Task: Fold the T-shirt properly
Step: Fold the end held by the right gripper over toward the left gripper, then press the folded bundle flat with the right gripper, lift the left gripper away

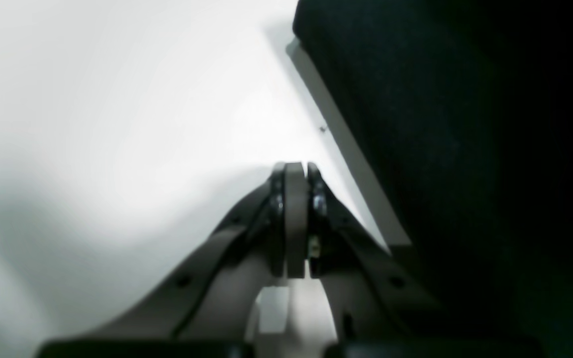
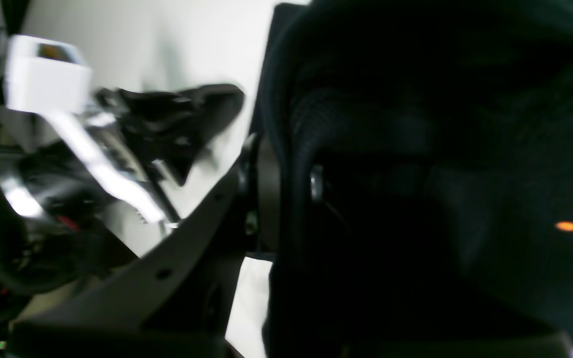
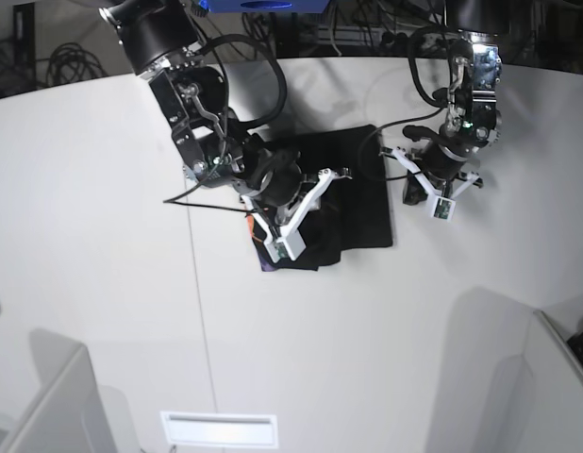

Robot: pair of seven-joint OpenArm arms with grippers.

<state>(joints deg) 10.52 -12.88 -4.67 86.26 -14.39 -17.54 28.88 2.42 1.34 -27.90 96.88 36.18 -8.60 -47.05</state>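
Black cloth fills your right wrist view: the shirt (image 2: 416, 199) is bunched right against the lens, ribbed collar or hem curled beside the right tool (image 2: 286, 184), whose fingers are clamped on a fold of it, with a few orange flecks of print at the far right. In the base view the shirt (image 3: 353, 184) sits mid-surface (image 3: 131, 311) as a compact dark rectangle, already partly folded, a sliver of purple and red print peeking out at its near-left corner. Your right tool (image 3: 273, 203) is over that left portion, holding the cloth. Left tool (image 1: 296, 171) is clenched on nothing, pads pressed together, hovering on bare white surface (image 1: 117, 124) just beside the shirt's edge (image 1: 440, 149); base view puts it (image 3: 433, 184) just off the shirt's right side, not touching cloth. Judging by the layout, you're mid-fold, carrying the left portion across. To do it well: keep the grasped layer low and taut so it doesn't drag the bottom layer with it, and lay it so its edge lines up with the far edge instead of landing skewed. Cloth is soft and will likely slump or roll if you release high, so lower before letting go. Consider using the free left tool to pin the right edge, since nothing anchors it now. Watch the near-left corner, looks rumpled there; smooth it or the fold may end lumpy.
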